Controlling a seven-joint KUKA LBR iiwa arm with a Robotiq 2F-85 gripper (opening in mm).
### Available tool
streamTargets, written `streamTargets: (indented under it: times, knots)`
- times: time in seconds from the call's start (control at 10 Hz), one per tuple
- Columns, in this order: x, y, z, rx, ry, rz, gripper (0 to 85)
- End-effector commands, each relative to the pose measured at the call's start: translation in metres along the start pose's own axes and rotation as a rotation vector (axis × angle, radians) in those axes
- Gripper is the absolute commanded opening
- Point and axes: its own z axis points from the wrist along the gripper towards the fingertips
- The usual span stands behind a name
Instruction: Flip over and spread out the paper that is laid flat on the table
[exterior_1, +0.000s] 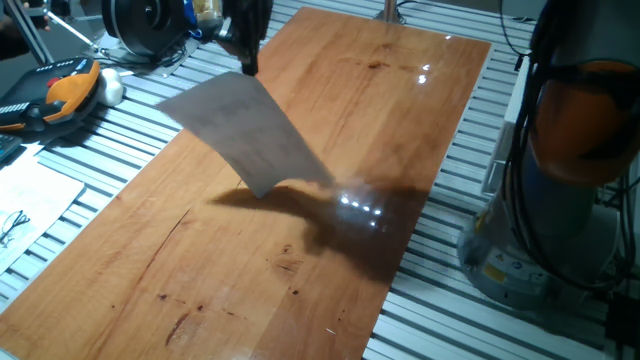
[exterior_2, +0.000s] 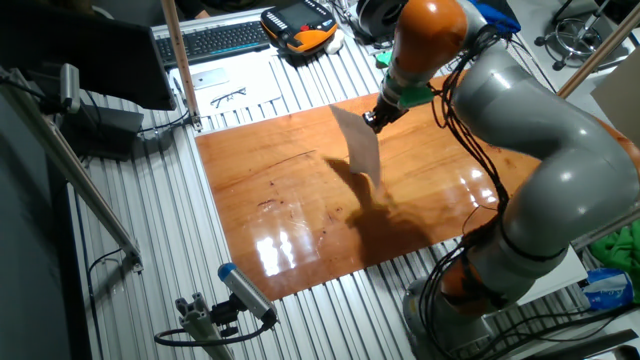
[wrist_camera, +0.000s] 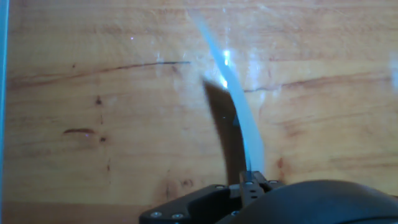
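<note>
The paper (exterior_1: 248, 135) is a thin white sheet hanging in the air above the table (exterior_1: 200, 280), held by one top corner, its lower edge just over the wood. My gripper (exterior_1: 247, 62) is shut on that corner, high over the table's far left edge. In the other fixed view the sheet (exterior_2: 363, 150) hangs with its face showing at a slant, below and left of the gripper (exterior_2: 372, 119), over the table (exterior_2: 280, 200). In the hand view the paper (wrist_camera: 235, 106) runs away from the fingertips (wrist_camera: 250, 179) as a curved pale strip over the wood (wrist_camera: 93, 124). Its print is not visible.
A grey slatted metal surface (exterior_1: 80, 150) surrounds the table. Another white sheet with glasses (exterior_1: 20, 215) lies at the left; it also shows in the other fixed view (exterior_2: 232, 95). An orange-black handheld device (exterior_1: 60, 92) and a keyboard (exterior_2: 215, 38) lie beyond. The arm's base (exterior_1: 560, 200) stands at the right.
</note>
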Motion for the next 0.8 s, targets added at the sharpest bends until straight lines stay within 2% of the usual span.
streamTargets:
  times: [0.0,0.2,0.3,0.7]
  knots:
    - [-0.007,-0.005,-0.003,0.003,0.012,-0.01,0.0]
    - [-0.025,-0.025,-0.01,0.022,0.032,-0.052,0.0]
    - [-0.033,-0.032,-0.009,0.032,0.034,-0.071,0.0]
    - [-0.05,-0.055,0.017,0.071,0.001,-0.129,0.0]
